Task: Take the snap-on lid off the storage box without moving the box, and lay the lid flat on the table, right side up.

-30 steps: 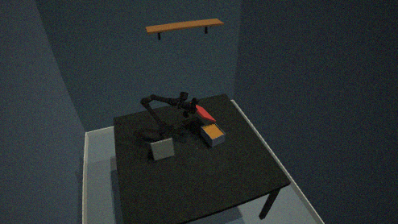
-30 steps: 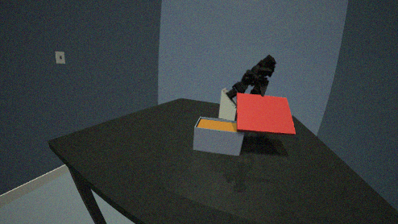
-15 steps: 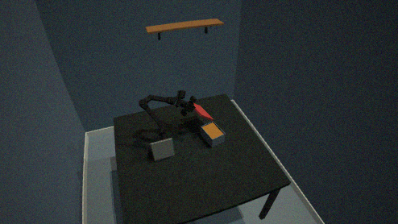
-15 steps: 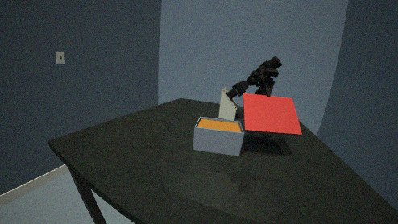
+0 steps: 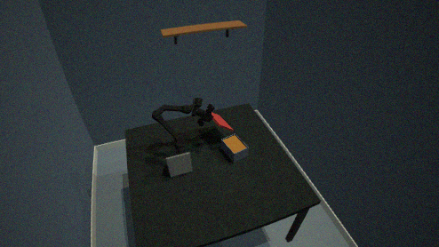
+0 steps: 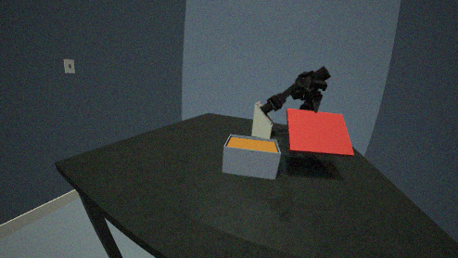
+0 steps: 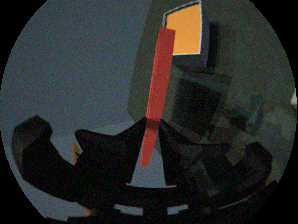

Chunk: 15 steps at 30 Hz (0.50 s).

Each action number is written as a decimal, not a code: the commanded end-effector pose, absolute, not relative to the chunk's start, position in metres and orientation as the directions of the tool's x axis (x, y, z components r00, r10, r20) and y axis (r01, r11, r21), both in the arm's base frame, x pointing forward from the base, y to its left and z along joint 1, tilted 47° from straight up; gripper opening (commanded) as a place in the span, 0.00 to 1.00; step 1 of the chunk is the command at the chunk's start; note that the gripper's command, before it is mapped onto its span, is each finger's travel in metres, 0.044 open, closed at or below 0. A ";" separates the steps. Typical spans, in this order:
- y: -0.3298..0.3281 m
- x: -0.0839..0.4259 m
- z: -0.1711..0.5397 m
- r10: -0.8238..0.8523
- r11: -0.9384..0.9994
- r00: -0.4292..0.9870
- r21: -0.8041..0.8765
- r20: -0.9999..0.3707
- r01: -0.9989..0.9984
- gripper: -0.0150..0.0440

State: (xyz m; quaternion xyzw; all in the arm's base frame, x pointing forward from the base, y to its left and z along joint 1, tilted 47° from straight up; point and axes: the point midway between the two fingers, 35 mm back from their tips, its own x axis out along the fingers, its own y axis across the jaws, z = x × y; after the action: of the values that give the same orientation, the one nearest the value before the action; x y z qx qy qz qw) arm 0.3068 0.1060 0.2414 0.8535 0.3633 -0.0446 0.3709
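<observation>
Lid (image 5: 222, 121) (image 6: 320, 133) (image 7: 160, 75) aslant in tool (image 5: 211, 115) (image 6: 310, 109) (image 7: 152, 120)

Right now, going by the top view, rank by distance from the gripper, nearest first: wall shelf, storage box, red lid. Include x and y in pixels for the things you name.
1. Red lid (image 5: 221, 121) (image 6: 320, 132) (image 7: 161, 75): clamped in the gripper (image 5: 211, 115) (image 7: 152, 120).
2. Storage box (image 5: 236, 154) (image 6: 251, 161) (image 7: 190, 61): on the table, beyond the lid.
3. Wall shelf (image 5: 204, 28): up on the wall.

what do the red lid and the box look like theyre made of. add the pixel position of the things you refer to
The red lid (image 5: 221, 121) (image 6: 320, 132) (image 7: 160, 75): probably rigid plastic, matte; its colour is even, its faces flat and its edges straight, with no grain. Painted metal or board is possible.

The box (image 5: 238, 155) (image 6: 250, 162) (image 7: 190, 61): likely matte grey plastic, its walls plain and smooth-looking, though grainy pictures leave this open.
</observation>
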 end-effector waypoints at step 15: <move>0.121 0.299 0.268 0.578 -0.471 0.746 0.611 -0.331 0.636 0.25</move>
State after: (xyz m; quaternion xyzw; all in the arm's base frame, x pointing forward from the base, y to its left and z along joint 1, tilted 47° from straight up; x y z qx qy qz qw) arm 0.2980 0.1232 0.2611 0.8532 0.3636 -0.0420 0.3715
